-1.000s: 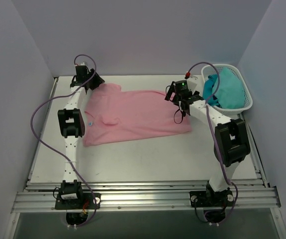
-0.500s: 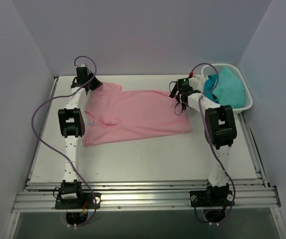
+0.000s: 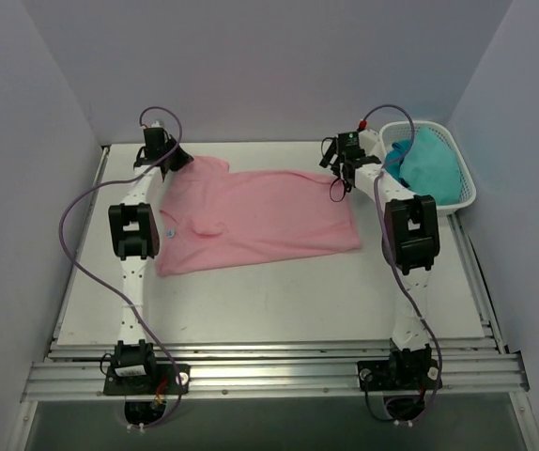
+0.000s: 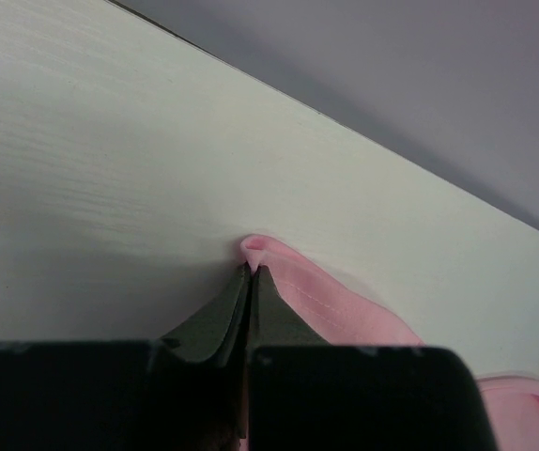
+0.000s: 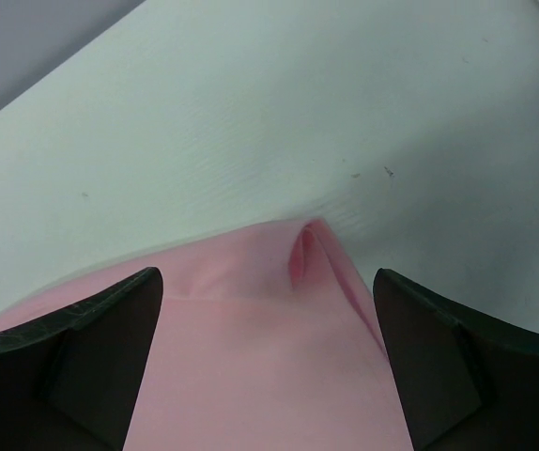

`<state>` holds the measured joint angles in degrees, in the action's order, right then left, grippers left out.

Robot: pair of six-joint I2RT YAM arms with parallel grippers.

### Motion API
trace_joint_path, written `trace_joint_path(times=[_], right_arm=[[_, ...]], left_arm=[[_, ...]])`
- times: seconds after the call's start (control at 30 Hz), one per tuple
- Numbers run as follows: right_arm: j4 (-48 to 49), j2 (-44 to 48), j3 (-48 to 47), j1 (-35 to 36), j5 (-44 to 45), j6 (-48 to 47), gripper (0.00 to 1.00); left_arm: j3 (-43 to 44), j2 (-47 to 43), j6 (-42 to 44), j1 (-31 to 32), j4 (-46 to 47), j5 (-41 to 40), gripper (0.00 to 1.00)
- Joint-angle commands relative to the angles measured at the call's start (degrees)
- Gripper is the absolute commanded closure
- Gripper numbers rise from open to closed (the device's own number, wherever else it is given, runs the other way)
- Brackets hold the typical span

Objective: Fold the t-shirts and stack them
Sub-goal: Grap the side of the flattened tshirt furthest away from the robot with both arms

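Observation:
A light pink t-shirt [image 3: 251, 214] lies spread across the white table, with a small pale blue neck label [image 3: 171, 234] near its left edge. My left gripper [image 3: 177, 159] is at the shirt's far left corner, shut on a pinched fold of pink cloth [image 4: 262, 250]. My right gripper [image 3: 338, 172] is open over the shirt's far right corner; in the right wrist view that puckered corner [image 5: 305, 249] lies between the two spread black fingers [image 5: 110, 348].
A white lattice basket [image 3: 454, 193] holding teal cloth [image 3: 429, 167] stands at the far right, just beyond the right arm. Grey walls close in the back and both sides. Bare table [image 3: 279, 301] stretches in front of the shirt.
The left gripper has shut on the shirt's far left corner. The right arm has swung back and outward, bringing its open gripper to the far right corner.

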<state>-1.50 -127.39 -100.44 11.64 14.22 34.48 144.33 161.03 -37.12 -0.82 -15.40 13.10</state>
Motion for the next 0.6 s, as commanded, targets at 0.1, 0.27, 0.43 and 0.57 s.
trace_joint_path(times=[0.1,0.27,0.43,0.57], right_arm=[[-1.49,-2.33,-4.23,1.98,-1.83,0.94,0.11],[-1.05,-4.0,-4.15,2.16,-3.23,2.08,0.15],[0.0,-4.97,-3.36,2.34,-3.67,2.61,0.2],[0.97,-5.58,-2.83,2.34,-4.28,3.05,0.28]], left_arm=[[-1.69,-1.25,0.74,-0.32,-3.15,-2.38,0.98],[-2.39,-1.6,0.74,-0.41,-2.8,-2.56,0.98],[-2.65,-1.77,0.74,-0.41,-2.71,-2.73,0.98],[-2.83,-2.04,0.65,-0.32,-2.53,-2.65,0.98]])
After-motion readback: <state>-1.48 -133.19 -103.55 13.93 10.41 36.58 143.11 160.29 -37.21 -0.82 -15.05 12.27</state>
